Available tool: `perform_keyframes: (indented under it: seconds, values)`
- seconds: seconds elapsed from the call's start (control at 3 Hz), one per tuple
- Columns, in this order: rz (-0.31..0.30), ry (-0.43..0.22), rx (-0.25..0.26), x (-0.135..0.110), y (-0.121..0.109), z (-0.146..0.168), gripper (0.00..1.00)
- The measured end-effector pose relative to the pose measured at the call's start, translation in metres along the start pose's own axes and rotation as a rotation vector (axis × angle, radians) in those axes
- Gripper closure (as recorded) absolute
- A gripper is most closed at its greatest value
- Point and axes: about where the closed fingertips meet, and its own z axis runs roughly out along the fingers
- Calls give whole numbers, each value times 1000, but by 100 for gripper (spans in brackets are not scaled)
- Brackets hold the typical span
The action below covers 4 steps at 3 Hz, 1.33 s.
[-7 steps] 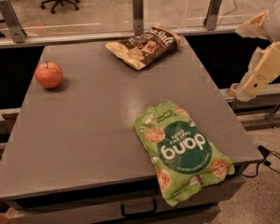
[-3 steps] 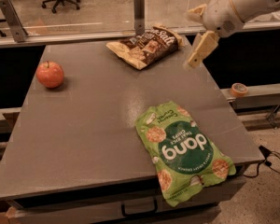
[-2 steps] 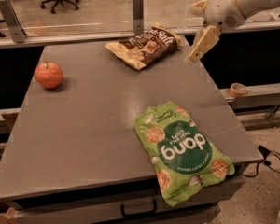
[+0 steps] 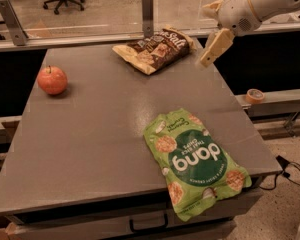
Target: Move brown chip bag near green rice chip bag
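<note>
The brown chip bag (image 4: 152, 49) lies crinkled at the far edge of the grey table (image 4: 90, 134), a little right of centre. The green rice chip bag (image 4: 194, 161) lies flat at the near right corner and overhangs the front edge. My gripper (image 4: 210, 29) hangs in the air just right of the brown bag, above the table's far right corner. It is open and empty and touches nothing. One cream finger (image 4: 213, 46) points down and to the left. The two bags are far apart.
A red apple (image 4: 52, 79) sits at the table's left side. A glass barrier with metal posts (image 4: 148, 6) runs behind the far edge. A roll of tape (image 4: 254, 95) lies on a ledge to the right. Cables lie on the floor at right.
The gripper has swung in from the table's right side, up and left, to beside the brown bag. In the last second it hardly moved. The bags and the apple have not moved.
</note>
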Motion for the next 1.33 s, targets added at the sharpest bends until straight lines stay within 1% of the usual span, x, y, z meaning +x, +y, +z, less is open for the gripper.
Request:
perform_keyframes:
  seconds: [0.33, 0.67, 1.0, 1.33]
  values:
    - [69, -59, 49, 10, -16, 19, 0]
    - [116, -159, 94, 12, -34, 47, 0]
    - [170, -252, 144, 15, -50, 68, 0]
    - [241, -326, 195, 20, -65, 90, 0]
